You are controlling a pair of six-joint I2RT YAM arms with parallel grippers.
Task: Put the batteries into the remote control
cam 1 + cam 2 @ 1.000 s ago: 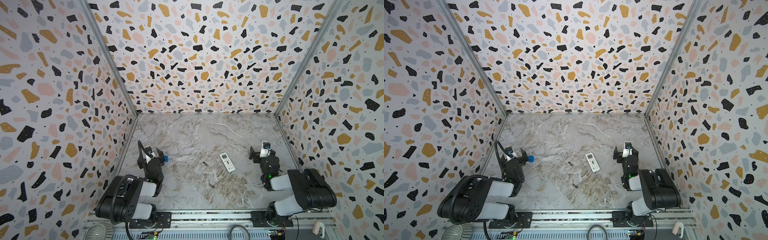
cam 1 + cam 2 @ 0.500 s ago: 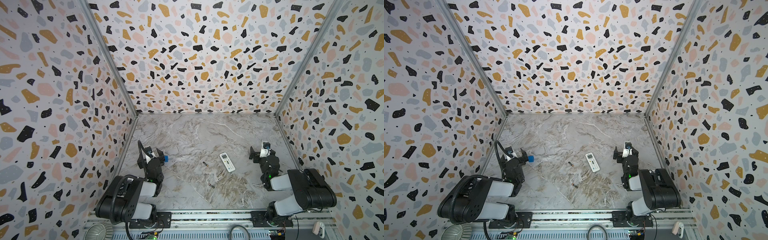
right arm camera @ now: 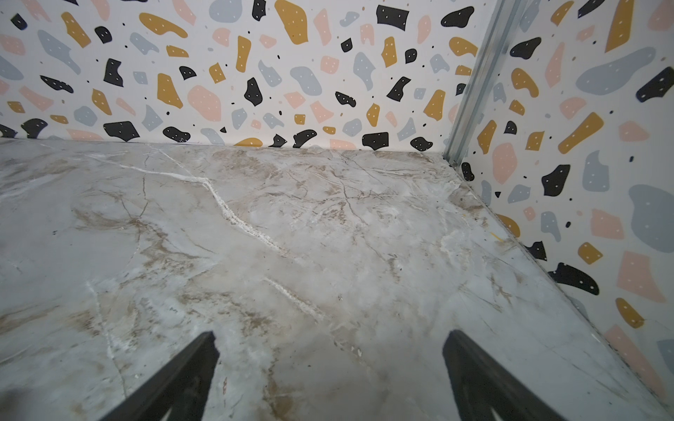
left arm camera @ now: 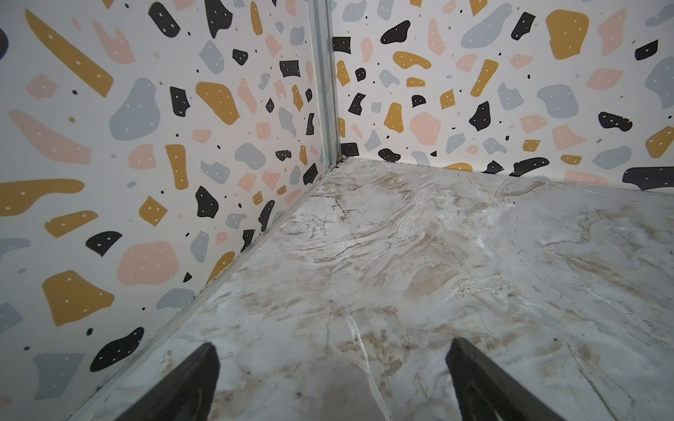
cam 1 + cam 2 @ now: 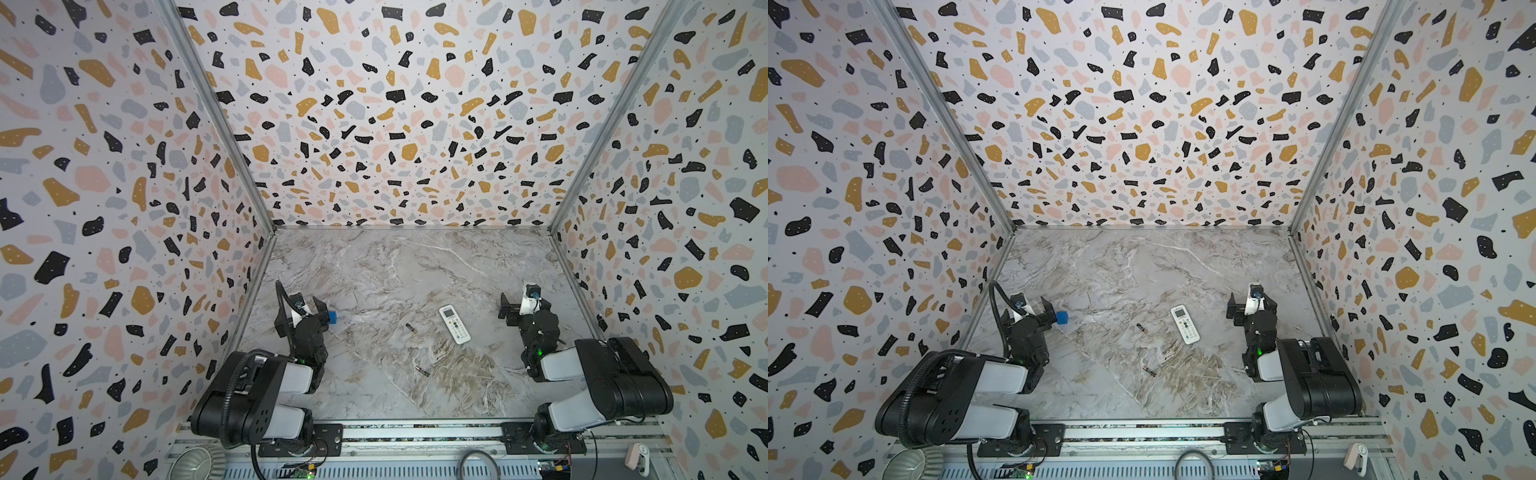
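The right gripper shows as two dark fingers spread wide apart, with bare surface between them. They sit low over a grey marble-patterned tabletop streaked with brown, and a white vein runs across it. The tabletop ends at a back wall and a side wall, both speckled in black, ochre, pink and grey. A metal strip runs up the corner between the walls.
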